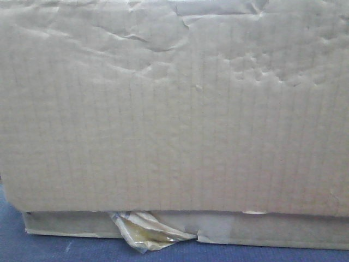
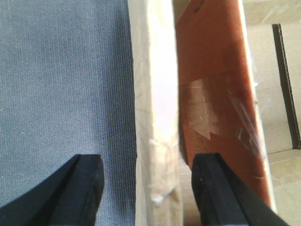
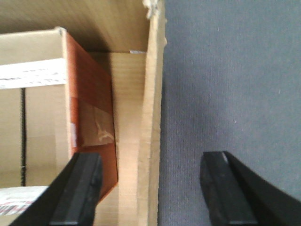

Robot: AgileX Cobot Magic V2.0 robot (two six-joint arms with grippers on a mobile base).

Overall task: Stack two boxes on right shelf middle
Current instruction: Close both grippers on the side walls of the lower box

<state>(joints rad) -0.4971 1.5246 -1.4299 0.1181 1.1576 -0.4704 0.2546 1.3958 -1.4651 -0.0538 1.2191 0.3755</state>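
Left wrist-mounted, left claw (image 2: 148, 162) open astride box wall (image 2: 155, 84), right claw (image 3: 151, 162) likewise open, grey surface (image 2: 61, 70) outside.

The left tool (image 2: 149, 190) and right tool (image 3: 151, 190) are matte black; fingers (image 2: 84, 188) wedge-shaped, blunt-tipped.

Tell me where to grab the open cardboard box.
Grip its thin upright side walls from above, one finger inside, one outside. The top is open, and the open left gripper and right gripper each straddle one.
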